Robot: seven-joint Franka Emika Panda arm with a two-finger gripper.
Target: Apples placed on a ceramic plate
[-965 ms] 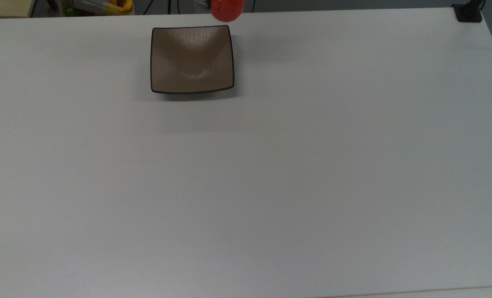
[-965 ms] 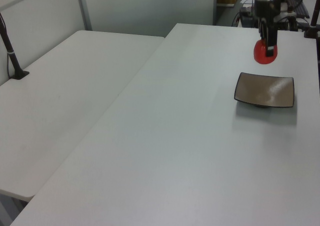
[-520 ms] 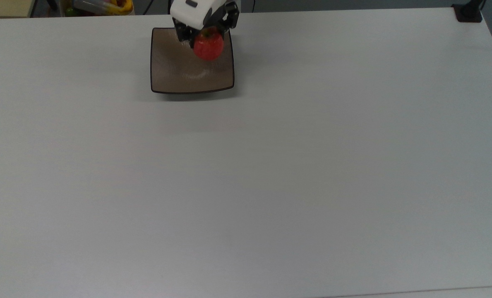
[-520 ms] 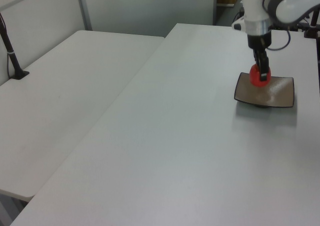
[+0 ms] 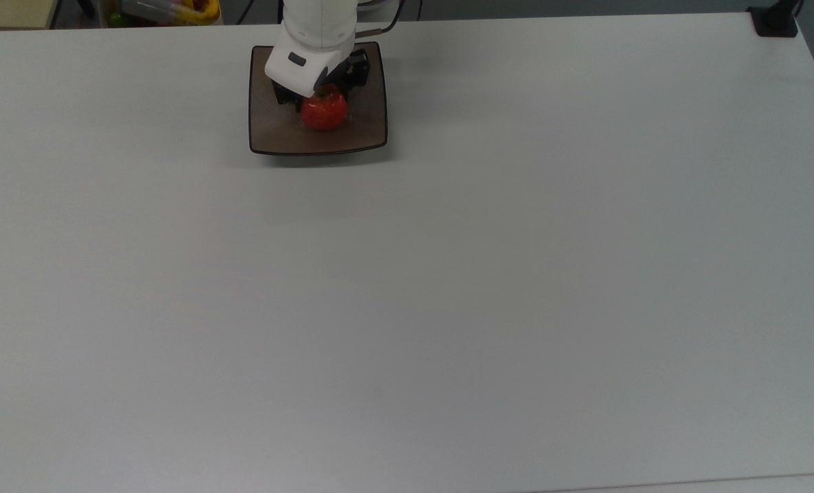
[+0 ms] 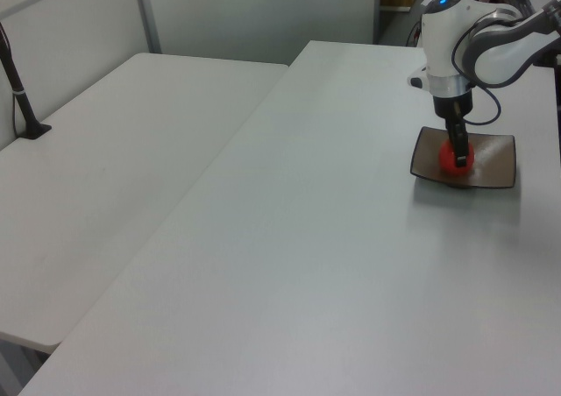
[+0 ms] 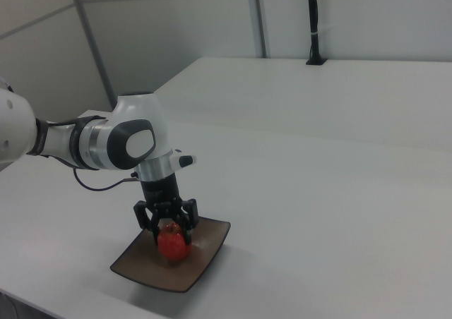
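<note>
Bench (image 5: 448,287), wide and white, carries everything. In the left view a second white table (image 6: 114,151) stands beside it on the left view's left.

White robot arm (image 7: 106,142) reaches over the bench's far edge in the top view and points straight down at the plate.

Square taupe-brown ceramic plate (image 5: 365,130) with a thin dark rim sits flat on the bench, near the far edge and left of centre in the top view. In the right view it lies near the lower left (image 7: 212,245).

Black gripper (image 7: 169,227) hangs over the middle of the plate, its jaws set a little apart and clamped on either side of the apple, touching it.

Small red apple (image 5: 324,113) is at the plate's centre, low against the dish; whether it rests on the surface cannot be told. It also appears in the left view (image 6: 455,159) and the right view (image 7: 173,245).
</note>
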